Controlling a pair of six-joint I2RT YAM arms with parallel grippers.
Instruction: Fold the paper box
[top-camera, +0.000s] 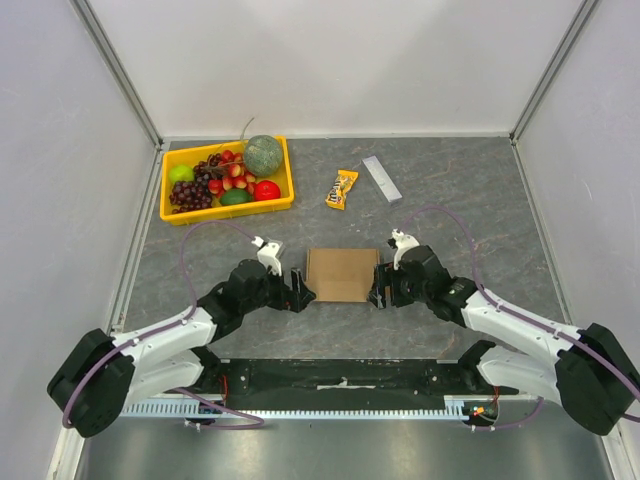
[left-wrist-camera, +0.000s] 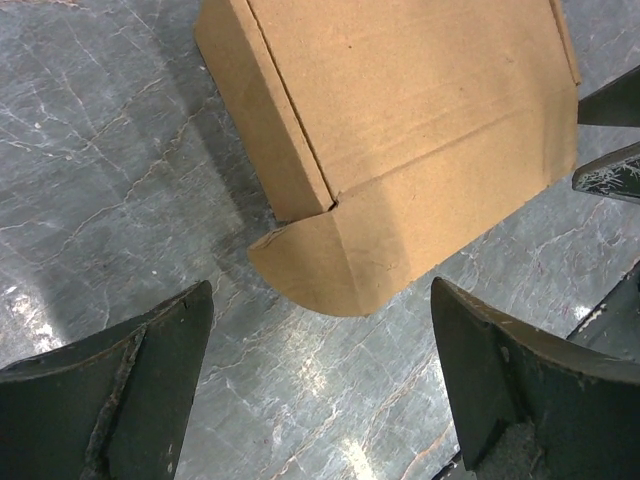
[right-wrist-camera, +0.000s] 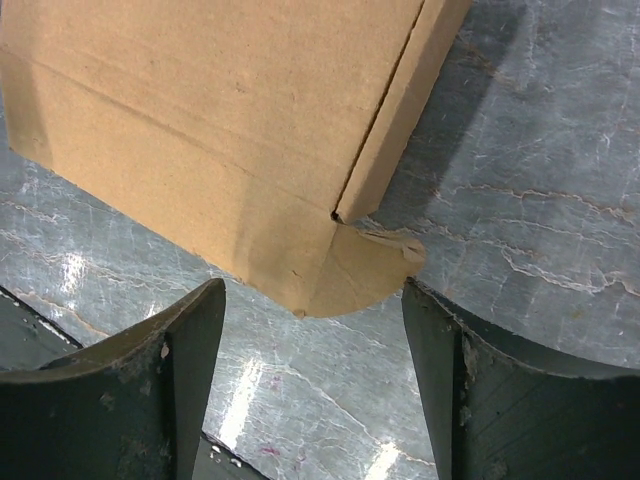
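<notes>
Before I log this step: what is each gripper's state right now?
Left gripper: open, holding nothing; the paper box lies in front.
Right gripper: open, holding nothing.

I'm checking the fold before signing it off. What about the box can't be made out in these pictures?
- Inside of the box: hidden by its closed top, every view.
- Its far part: cut off by the frame edge, both wrist views.
- Its underside: against the table, every view.
- Print on the snack packet: too small, top view.
</notes>
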